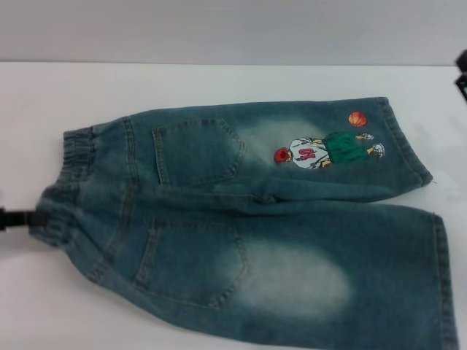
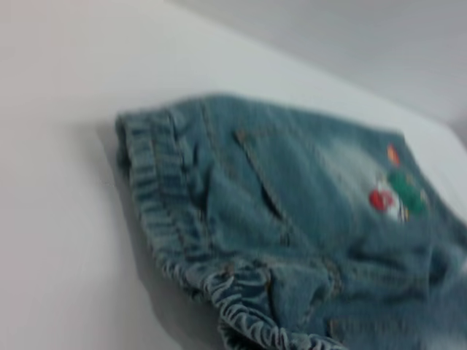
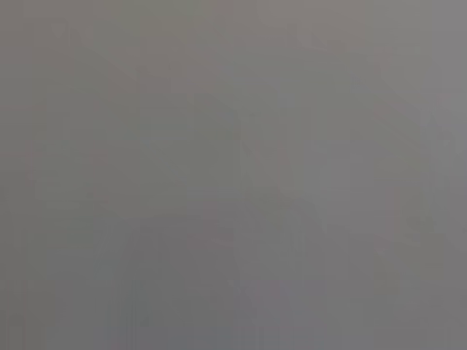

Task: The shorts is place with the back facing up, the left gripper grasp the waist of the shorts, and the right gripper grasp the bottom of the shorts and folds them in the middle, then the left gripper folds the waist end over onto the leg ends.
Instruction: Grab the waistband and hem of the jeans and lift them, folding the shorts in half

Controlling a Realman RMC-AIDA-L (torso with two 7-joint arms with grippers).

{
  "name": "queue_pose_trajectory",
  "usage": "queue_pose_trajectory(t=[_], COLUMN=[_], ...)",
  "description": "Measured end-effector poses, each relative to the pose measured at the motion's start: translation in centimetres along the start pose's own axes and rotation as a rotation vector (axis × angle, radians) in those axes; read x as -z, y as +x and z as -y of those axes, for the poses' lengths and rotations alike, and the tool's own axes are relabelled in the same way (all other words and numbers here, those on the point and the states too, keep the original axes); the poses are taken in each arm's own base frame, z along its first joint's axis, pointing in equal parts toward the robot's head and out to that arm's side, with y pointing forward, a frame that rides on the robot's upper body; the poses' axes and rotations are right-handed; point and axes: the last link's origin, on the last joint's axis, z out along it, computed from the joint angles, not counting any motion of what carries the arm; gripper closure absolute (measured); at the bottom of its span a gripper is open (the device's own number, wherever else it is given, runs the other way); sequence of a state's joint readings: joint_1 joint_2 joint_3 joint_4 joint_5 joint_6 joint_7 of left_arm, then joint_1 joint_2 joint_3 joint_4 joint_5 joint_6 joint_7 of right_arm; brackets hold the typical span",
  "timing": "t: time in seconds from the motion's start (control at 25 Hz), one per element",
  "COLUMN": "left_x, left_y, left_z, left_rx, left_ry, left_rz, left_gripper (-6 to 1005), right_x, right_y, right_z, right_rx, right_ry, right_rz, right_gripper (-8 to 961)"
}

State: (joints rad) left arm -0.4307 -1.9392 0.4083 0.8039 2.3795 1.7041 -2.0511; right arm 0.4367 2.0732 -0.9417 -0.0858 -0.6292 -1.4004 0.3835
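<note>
Blue denim shorts [image 1: 241, 219] lie on the white table [image 1: 219, 84], back pockets up, with the near waist corner lifted by my left gripper. The elastic waist [image 1: 69, 175] is at the left and the leg ends [image 1: 430, 219] at the right. A basketball-player patch [image 1: 328, 149] marks the far leg. My left gripper [image 1: 16, 218] shows as a dark piece at the left edge, touching the near part of the waistband. The left wrist view looks along the waistband [image 2: 190, 248] and the shorts [image 2: 306, 197]. My right gripper [image 1: 461, 76] is a dark shape at the right edge, away from the shorts. The right wrist view is plain grey.
Bare white table surface [image 1: 44, 306] surrounds the shorts on the left and far sides. A grey wall [image 1: 233, 29] rises behind the table's far edge. The near leg runs out of the head view at the bottom right.
</note>
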Motion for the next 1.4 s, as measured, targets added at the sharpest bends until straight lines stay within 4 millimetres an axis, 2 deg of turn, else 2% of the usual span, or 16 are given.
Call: queue_pose_trajectory(t=[0.28, 0.52, 0.8, 0.84, 0.88, 1.08, 1.16, 1.4], left_x=[0.7, 0.3, -0.2, -0.5, -0.5, -0.9, -1.0, -1.2], left_y=[1.9, 2.2, 2.2, 2.1, 2.1, 1.9, 2.0, 2.4], left_z=[-0.1, -0.2, -0.1, -0.1, -0.1, -0.2, -0.1, 0.0], left_rx=[0.01, 0.015, 0.012, 0.001, 0.001, -0.016, -0.018, -0.025], left_ry=[-0.022, -0.025, -0.011, -0.007, -0.007, -0.007, -0.002, 0.009], left_rz=[-0.181, -0.219, -0.229, -0.232, -0.232, -0.238, -0.241, -0.244], left_gripper=[950, 950, 952, 952, 952, 952, 952, 952], right_x=[-2.1, -3.4, -5.1, -5.3, -5.3, -4.5, -4.0, -2.6], right_y=[0.9, 0.2, -2.5, -3.6, -3.6, -6.4, -6.9, -7.8], right_z=[-2.0, -2.9, -5.9, -6.7, -6.7, -7.8, -7.9, -7.9], right_rx=[0.014, -0.078, -0.183, -0.193, -0.193, -0.165, -0.114, -0.021], right_ry=[-0.136, -0.259, -0.676, -0.808, -0.808, -1.191, -1.32, -1.565], right_rz=[-0.089, -0.114, -0.254, -0.304, -0.304, -0.478, -0.559, -0.759], right_gripper=[321, 321, 320, 320, 320, 321, 321, 322])
